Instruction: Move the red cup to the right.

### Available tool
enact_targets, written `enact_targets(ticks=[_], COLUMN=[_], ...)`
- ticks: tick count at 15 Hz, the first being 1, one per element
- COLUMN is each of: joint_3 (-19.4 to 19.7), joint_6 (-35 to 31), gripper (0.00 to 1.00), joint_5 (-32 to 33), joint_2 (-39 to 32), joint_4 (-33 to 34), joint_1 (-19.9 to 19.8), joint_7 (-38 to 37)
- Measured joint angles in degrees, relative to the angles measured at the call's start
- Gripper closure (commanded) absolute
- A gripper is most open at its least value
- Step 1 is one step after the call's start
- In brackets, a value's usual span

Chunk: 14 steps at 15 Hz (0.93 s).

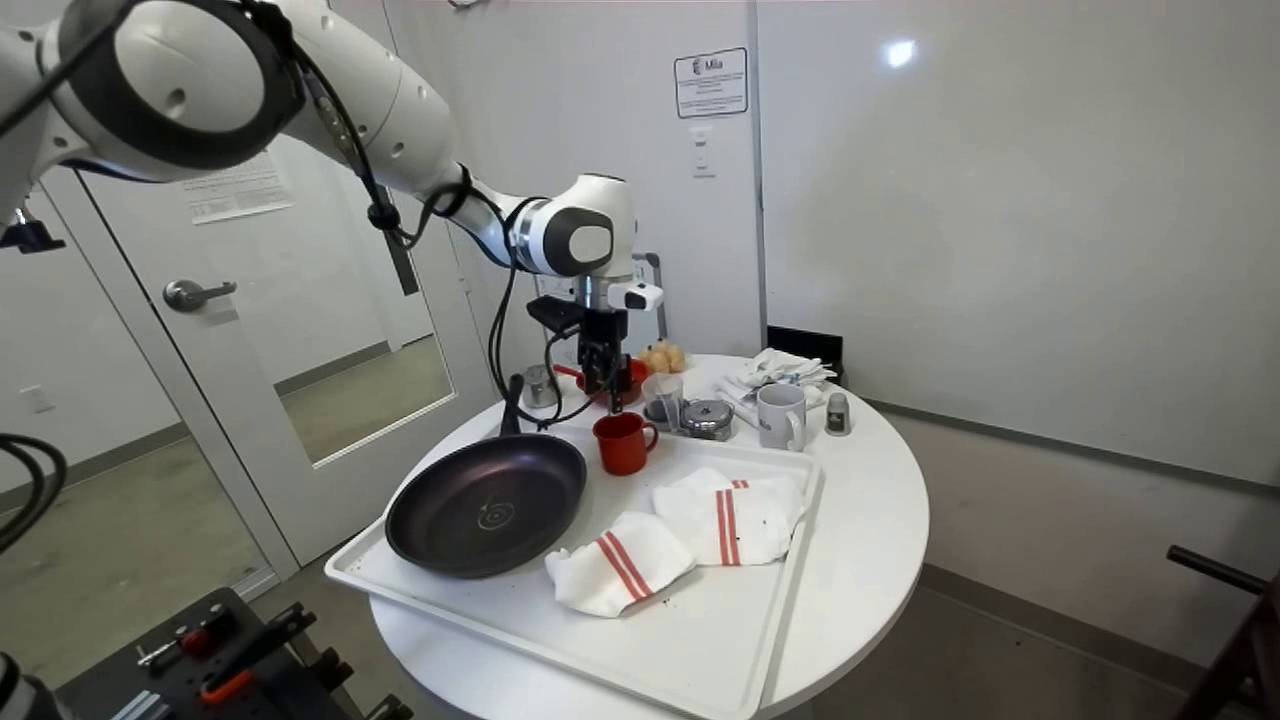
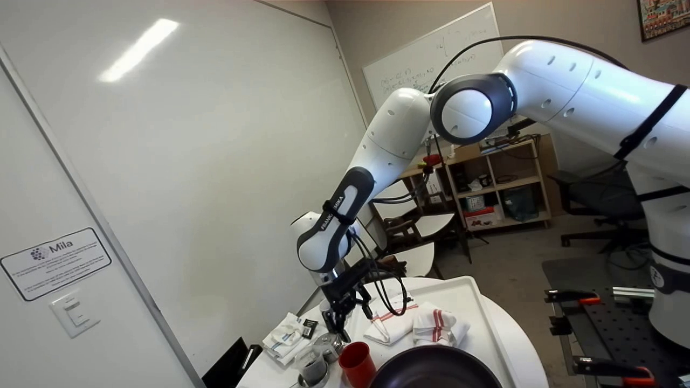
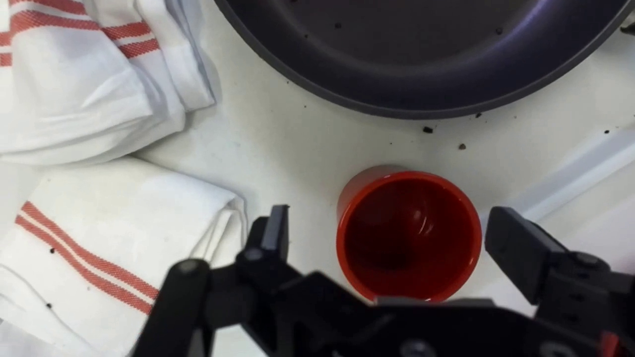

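Observation:
The red cup (image 1: 622, 450) stands upright on the white tray (image 1: 700, 650), beside the black frying pan. It also shows in an exterior view (image 2: 357, 367) and in the wrist view (image 3: 409, 238), where I look into its empty inside. Its handle shows in an exterior view but is hidden in the wrist view. My gripper (image 1: 616, 404) is open and empty, just above the cup; it also shows in an exterior view (image 2: 356, 327). In the wrist view the open fingers (image 3: 387, 223) stand on either side of the cup's rim, apart from it.
The black frying pan (image 1: 487, 505) lies close to the cup. Folded striped cloths (image 1: 735, 520) lie on the tray. Behind the cup are a red bowl (image 1: 634, 378), a clear cup (image 1: 661, 396), a steel pot (image 1: 708, 420) and a white mug (image 1: 779, 416).

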<state>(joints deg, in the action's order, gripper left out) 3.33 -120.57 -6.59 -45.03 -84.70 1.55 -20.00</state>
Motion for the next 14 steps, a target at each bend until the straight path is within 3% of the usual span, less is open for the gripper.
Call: enact_targets(ticks=[14], joint_3=[0.2], joint_6=[11.4], gripper=[0.0], joint_5=[-0.8], joint_2=[-14.6], joint_4=[20.5], joint_1=[-2.0], joint_7=[-5.2])
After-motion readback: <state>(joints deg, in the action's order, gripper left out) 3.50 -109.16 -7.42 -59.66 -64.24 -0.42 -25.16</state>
